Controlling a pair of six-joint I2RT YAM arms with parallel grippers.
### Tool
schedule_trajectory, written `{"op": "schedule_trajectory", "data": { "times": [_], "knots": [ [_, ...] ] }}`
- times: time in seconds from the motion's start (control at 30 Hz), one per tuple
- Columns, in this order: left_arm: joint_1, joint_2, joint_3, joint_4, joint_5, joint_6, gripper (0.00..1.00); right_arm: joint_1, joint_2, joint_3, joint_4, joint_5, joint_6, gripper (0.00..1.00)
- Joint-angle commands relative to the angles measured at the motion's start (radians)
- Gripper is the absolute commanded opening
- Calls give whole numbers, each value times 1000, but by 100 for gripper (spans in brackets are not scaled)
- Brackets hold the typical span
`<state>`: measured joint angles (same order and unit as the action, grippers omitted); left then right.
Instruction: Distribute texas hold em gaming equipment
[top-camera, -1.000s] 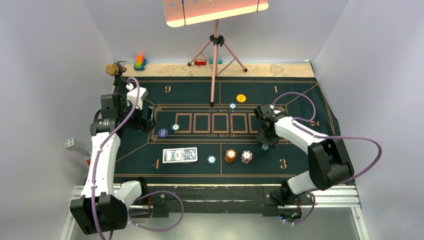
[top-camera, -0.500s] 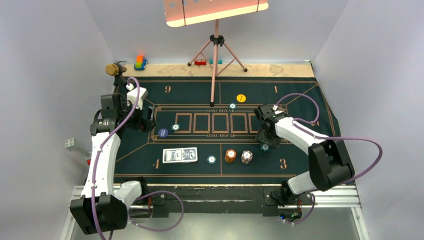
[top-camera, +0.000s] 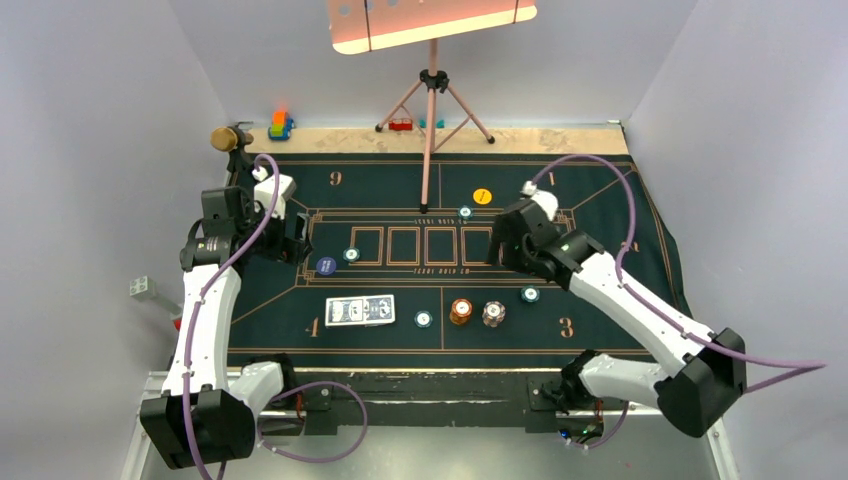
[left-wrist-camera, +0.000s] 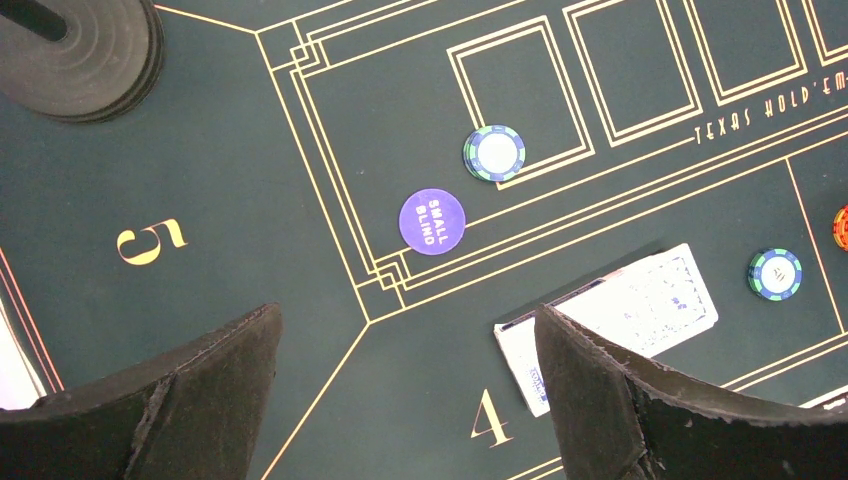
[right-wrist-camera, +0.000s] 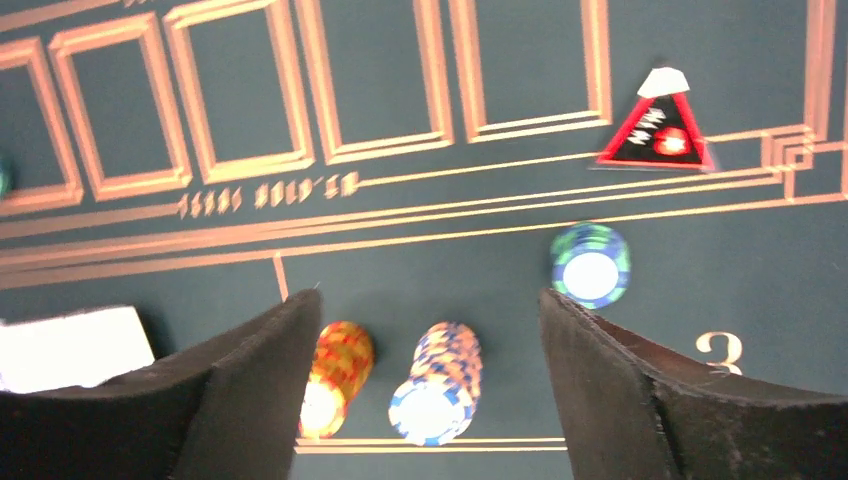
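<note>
my right tool (right-wrist-camera: 428, 300) apart, empty, over orange chip stack (right-wrist-camera: 337, 380) and whitish chip stack (right-wrist-camera: 437, 385) on the counter (top-camera: 380, 180) | my left tool (left-wrist-camera: 407, 315) apart, empty, near card deck (left-wrist-camera: 612, 312) | i judge chips light, rigid, slick: pinch across rims; cards thin, bendy: take by edges

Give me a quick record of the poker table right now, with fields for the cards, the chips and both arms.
cards: blue backs up, beside the 4
orange stack: near centre, next to the white stack
teal chips: four small stacks, spread apart
yellow chip: far side, alone
small blind button: flat, on the gold border lines
left fingers: open, empty, above the mat
right fingers: open, empty, above the mat
</note>
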<state>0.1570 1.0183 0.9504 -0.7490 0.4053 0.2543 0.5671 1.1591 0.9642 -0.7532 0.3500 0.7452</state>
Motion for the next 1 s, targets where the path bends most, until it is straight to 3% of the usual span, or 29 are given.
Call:
{"op": "schedule_trajectory", "data": {
  "times": [0.0, 0.4, 0.97],
  "knots": [
    [8, -10, -5, 14, 17, 13, 100, 171, 3, 53, 26, -42, -106, 85],
    [9, -10, -7, 12, 13, 13, 100, 389, 151, 78, 99, -217, -320, 94],
    [9, -12, -7, 13, 10, 13, 100, 433, 276, 26, 127, -183, -348, 91]
  ]
}}
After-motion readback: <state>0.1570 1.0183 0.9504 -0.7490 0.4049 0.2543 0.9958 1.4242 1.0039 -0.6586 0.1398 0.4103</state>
